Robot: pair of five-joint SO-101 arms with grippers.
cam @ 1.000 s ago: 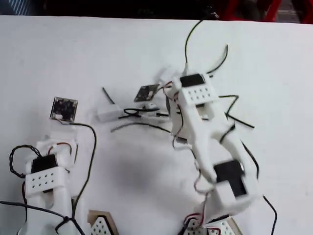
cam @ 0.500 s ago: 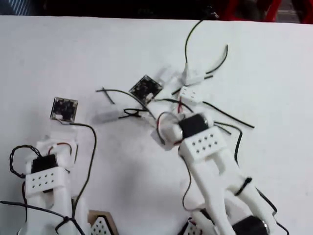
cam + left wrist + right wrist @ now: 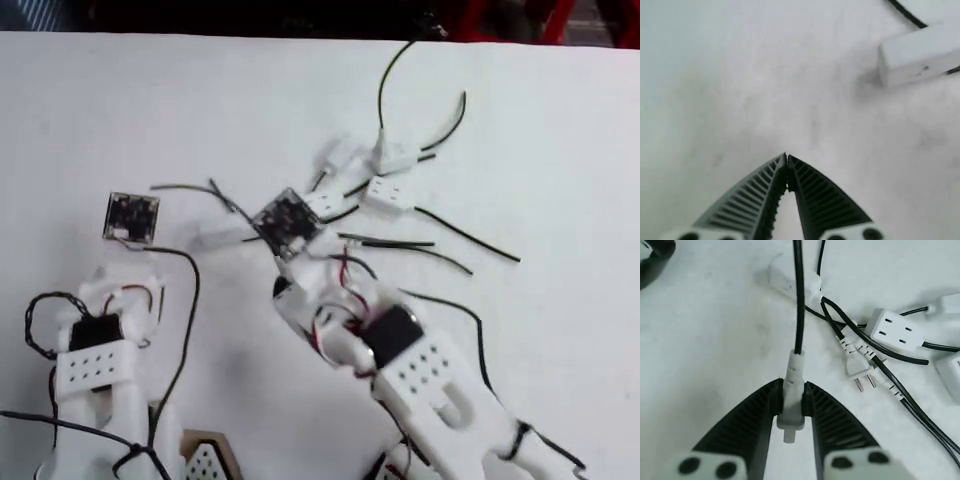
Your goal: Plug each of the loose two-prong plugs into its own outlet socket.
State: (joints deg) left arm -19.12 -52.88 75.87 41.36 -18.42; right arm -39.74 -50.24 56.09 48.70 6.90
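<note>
Seen from the high view, the white surface carries a scatter of white plastic outlet blocks and thin black cords around its middle. The left arm sits at the near left corner, well apart from them. The right arm lies in from the near right, its front end at the tangle.

In the left wrist view, the left pincer is closed tip to tip, with nothing between its ribbed grey fingers, over bare surface. A white rectangular block lies beyond it, apart.

In the right wrist view, the right pincer is clamped on the white moulded plug of a black cord, which runs away from the fingers. A loose white two-prong plug lies on the surface close by, prongs bare, near a white four-slot outlet socket.
</note>
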